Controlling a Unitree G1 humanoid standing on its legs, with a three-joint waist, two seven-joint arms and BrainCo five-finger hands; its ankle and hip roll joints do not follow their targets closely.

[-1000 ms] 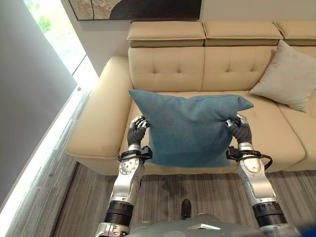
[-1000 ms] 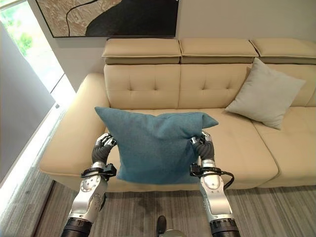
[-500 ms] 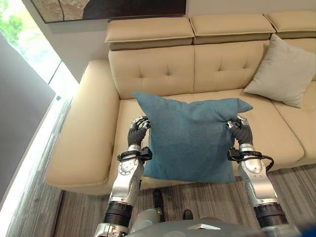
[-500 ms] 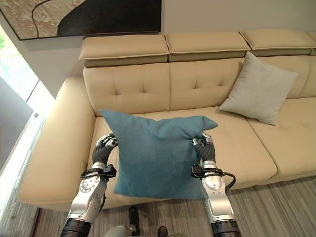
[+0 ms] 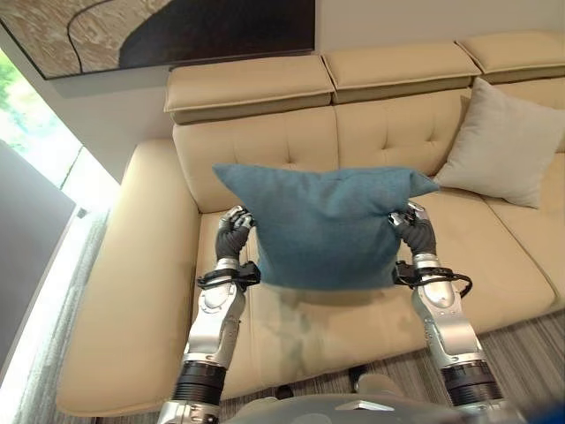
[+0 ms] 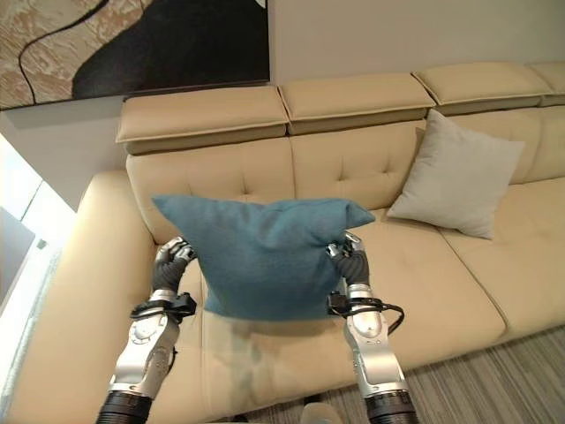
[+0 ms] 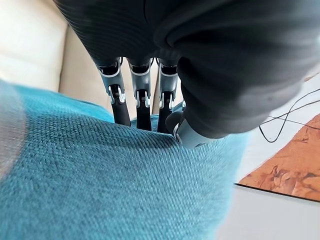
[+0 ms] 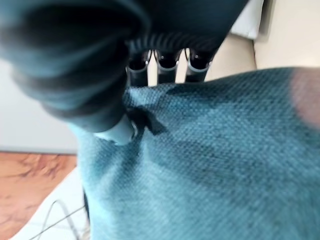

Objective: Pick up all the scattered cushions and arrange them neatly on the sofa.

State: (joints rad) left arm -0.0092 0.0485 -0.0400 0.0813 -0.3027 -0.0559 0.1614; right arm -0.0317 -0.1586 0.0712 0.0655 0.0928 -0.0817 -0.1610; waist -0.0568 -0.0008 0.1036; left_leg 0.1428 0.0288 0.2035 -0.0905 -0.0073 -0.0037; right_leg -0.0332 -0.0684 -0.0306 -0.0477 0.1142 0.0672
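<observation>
Overhead, both hands, left (image 5: 233, 231) and right (image 5: 417, 231), are clamped on the blue cushion's (image 5: 325, 223) side edges above bare sofa (image 5: 141, 291) seat; grey cushion (image 5: 507, 143) at 2 o'clock.

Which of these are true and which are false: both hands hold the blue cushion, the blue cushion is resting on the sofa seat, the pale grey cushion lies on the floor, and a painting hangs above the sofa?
1. Both the left hand and the right hand grip the blue fabric cushion. True.
2. The blue cushion rests on the seat of the beige leather sofa. False: it is held up above the seat.
3. The pale grey square cushion lies on the floor. False: it leans against the sofa's backrest.
4. A framed painting hangs above the sofa. True.
</observation>
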